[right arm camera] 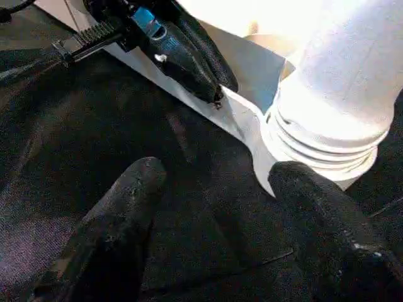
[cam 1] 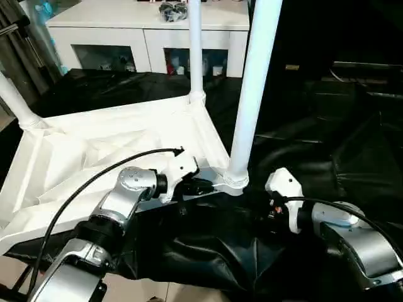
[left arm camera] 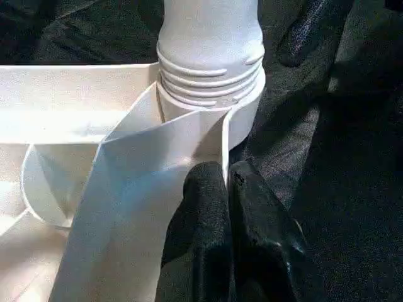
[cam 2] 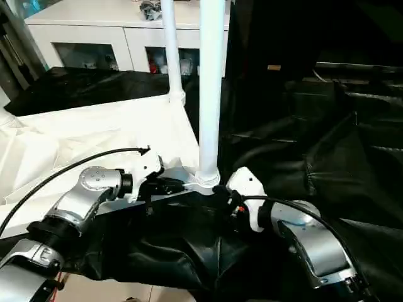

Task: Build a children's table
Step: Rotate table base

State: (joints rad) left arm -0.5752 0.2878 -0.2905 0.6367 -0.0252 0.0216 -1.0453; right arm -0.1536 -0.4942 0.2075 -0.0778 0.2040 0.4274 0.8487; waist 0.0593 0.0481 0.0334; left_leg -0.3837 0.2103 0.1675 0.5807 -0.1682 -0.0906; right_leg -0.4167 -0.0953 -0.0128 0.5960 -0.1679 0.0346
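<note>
White tabletop (cam 1: 94, 157): underside up on black cloth (cam 1: 315, 157).
Legs: three counted, upright in corner sockets; nearest leg (cam 1: 249, 94) vertical.
Left gripper (left arm camera: 228, 179): forearm reaches level to the near edge, fingers pinched on the tabletop's rim wall beside that socket (contact looks firm).
Right gripper (right arm camera: 214, 189): low, fingers spread, one fingertip (right arm camera: 315, 189) close beside the socket.

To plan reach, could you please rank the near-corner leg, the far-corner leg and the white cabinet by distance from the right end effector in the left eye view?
1. Near-corner leg: standing in the socket just beside the right end effector.
2. Far-corner leg: upright at the tabletop's back corner.
3. White cabinet: behind the tabletop, at the back.
</note>
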